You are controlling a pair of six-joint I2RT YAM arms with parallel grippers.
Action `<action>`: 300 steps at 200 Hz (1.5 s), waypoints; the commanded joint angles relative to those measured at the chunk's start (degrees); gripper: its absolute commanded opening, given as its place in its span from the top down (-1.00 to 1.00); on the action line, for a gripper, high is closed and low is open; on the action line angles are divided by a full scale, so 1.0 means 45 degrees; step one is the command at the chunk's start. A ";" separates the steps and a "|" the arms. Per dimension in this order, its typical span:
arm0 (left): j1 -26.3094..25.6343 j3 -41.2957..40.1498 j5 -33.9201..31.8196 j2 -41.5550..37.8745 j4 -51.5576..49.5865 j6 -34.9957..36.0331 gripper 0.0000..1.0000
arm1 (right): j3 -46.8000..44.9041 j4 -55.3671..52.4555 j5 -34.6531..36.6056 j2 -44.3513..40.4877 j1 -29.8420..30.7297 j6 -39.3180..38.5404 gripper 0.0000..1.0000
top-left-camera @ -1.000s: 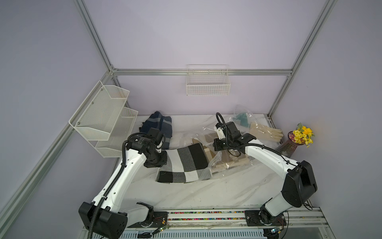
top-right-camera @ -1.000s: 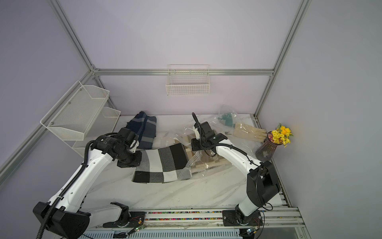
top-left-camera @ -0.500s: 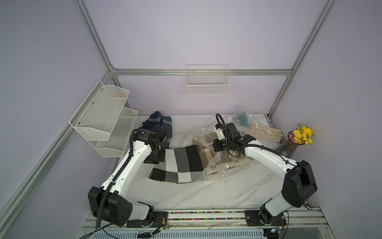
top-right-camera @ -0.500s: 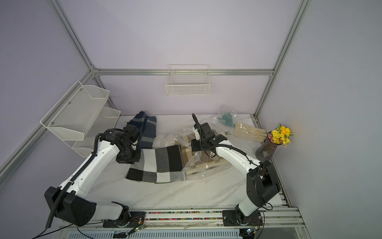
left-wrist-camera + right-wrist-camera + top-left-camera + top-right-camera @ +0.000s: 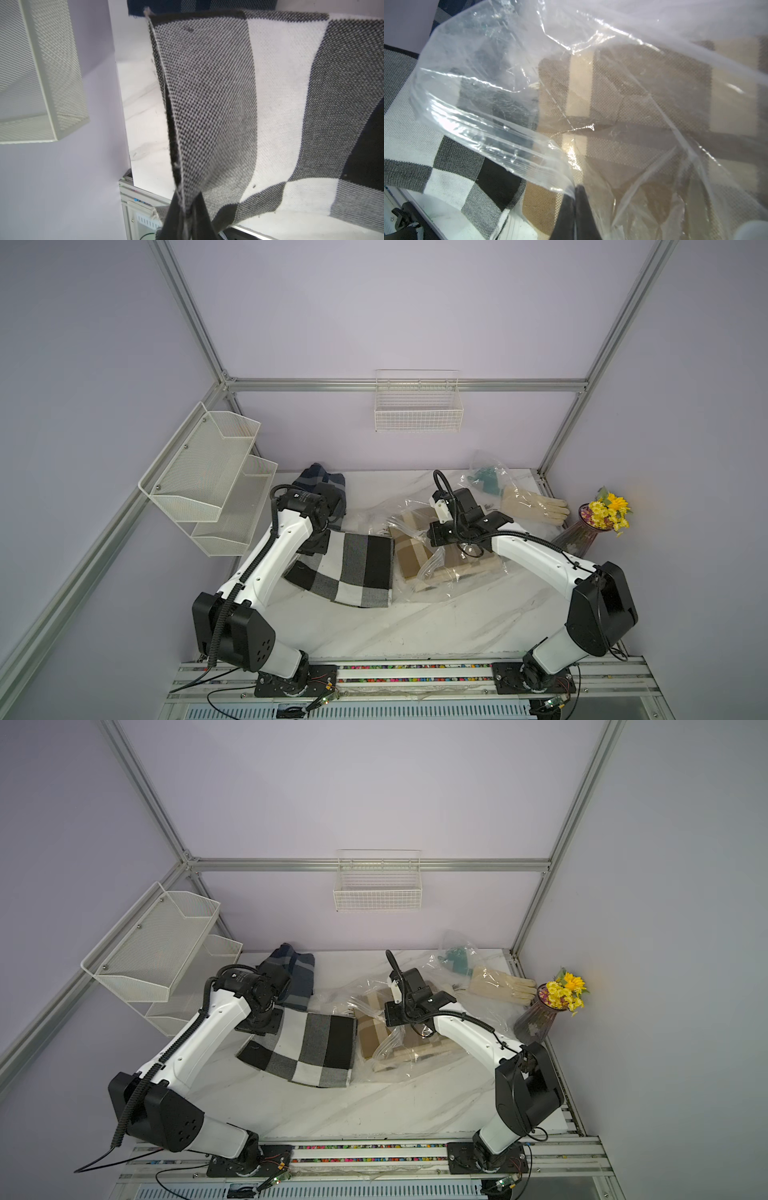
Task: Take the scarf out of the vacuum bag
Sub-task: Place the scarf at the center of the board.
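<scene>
The black, white and grey checked scarf [image 5: 353, 568] [image 5: 311, 1048] lies spread on the marble table left of the vacuum bag [image 5: 436, 589] [image 5: 399, 1067]. My left gripper [image 5: 185, 207] is shut on the scarf's [image 5: 270, 83] left edge and holds that edge raised. The scarf's [image 5: 446, 166] right end lies under the bag's lifted mouth. My right gripper [image 5: 575, 192] is shut on the lip of the clear crinkly bag [image 5: 483, 108]. A tan checked scarf [image 5: 409, 558] [image 5: 654, 93] is inside the bag. In both top views each gripper's fingers are hidden under its wrist.
A navy plaid scarf [image 5: 322, 485] lies at the back left beside the two-tier wire shelf [image 5: 208, 481]. A small clear bag with a teal item [image 5: 486, 481], cream gloves [image 5: 534, 506] and a vase of yellow flowers [image 5: 598, 518] stand at the back right.
My left gripper has drawn the checked scarf leftward, farther from the bag's mouth, and the left arm has swung round. The right arm has held still on the bag.
</scene>
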 commanded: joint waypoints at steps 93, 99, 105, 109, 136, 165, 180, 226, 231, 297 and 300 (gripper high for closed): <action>0.0113 -0.0088 -0.3345 -0.0487 0.3678 0.4657 1.00 | -0.0012 0.0280 -0.0169 -0.0514 -0.0040 0.0040 1.00; 0.0102 -0.0078 -0.3543 -0.0453 0.3912 0.4926 1.00 | -0.0010 0.0281 -0.0150 -0.0536 -0.0049 0.0042 1.00; 0.0115 -0.0083 -0.3716 -0.0383 0.4164 0.5208 1.00 | -0.0025 0.0289 -0.0140 -0.0579 -0.0050 0.0053 1.00; 0.0105 -0.0072 -0.3806 -0.0372 0.4353 0.5412 1.00 | -0.0011 0.0276 -0.0149 -0.0598 -0.0050 0.0037 1.00; 0.0119 -0.0073 -0.3998 -0.0320 0.5516 0.6753 1.00 | 0.0001 0.0256 -0.0168 -0.0642 -0.0050 0.0036 1.00; 0.0212 -0.0176 -0.4147 -0.0453 0.6898 0.8270 1.00 | 0.0036 0.0217 -0.0136 -0.0608 -0.0049 0.0038 1.00; 0.0328 -0.0068 -0.3945 -0.0437 0.7372 0.8855 1.00 | 0.0023 0.0180 -0.0106 -0.0568 -0.0050 0.0038 1.00; 0.0780 0.0016 -0.3870 -0.0282 0.8842 1.0718 1.00 | 0.0074 0.0173 -0.0169 -0.0487 -0.0049 0.0017 1.00; 0.0862 0.0041 -0.3784 -0.0272 0.8948 1.0880 1.00 | 0.0086 0.0165 -0.0169 -0.0458 -0.0040 0.0016 1.00; 0.1317 -0.0353 -0.2352 -0.0225 1.1324 1.2949 1.00 | 0.0220 0.0148 -0.0228 -0.0125 -0.0050 -0.0057 1.00; 0.1325 -0.0351 -0.2332 -0.0189 1.1391 1.3030 1.00 | 0.0226 0.0154 -0.0228 -0.0116 -0.0050 -0.0061 1.00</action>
